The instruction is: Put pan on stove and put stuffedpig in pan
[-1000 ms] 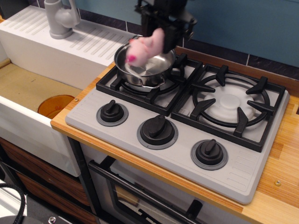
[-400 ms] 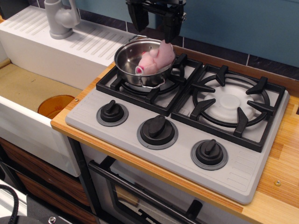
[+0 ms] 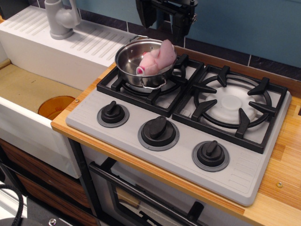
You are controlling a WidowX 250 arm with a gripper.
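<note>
Two burners make up the stove (image 3: 141, 115) I'm watching, but going from the left I first see a white ribbed drainboard (image 3: 70, 44) with a pale grey tap (image 3: 61, 19) at its far end, and beside it a sunken beige sink (image 3: 23, 89) with an orange-brown round drain piece (image 3: 54, 106). A wooden counter edge (image 3: 75, 129) frames the grey cooktop, whose surface looks matte and smooth, with three black knobs (image 3: 159, 132) on grey rings along the near side. On the left burner's black cast grate (image 3: 155, 96) sits the pan (image 3: 129, 59), a small round shiny steel pot with straight sides and a thin wire loop handle facing me. Inside it lies the stuffedpig (image 3: 157, 59), soft pale-pink plush, its body leaning against the pan's right wall and rising slightly over the rim, with a darker pink tip pointing down toward the left on the pan's floor. Above and just behind the pan I see my gripper (image 3: 163, 21), black, its fingers spread apart and empty, clear of the pig. Farther right the second burner stands bare, its white cap (image 3: 232, 101) round under the grate, with blue wall (image 3: 244, 23) behind.
</note>
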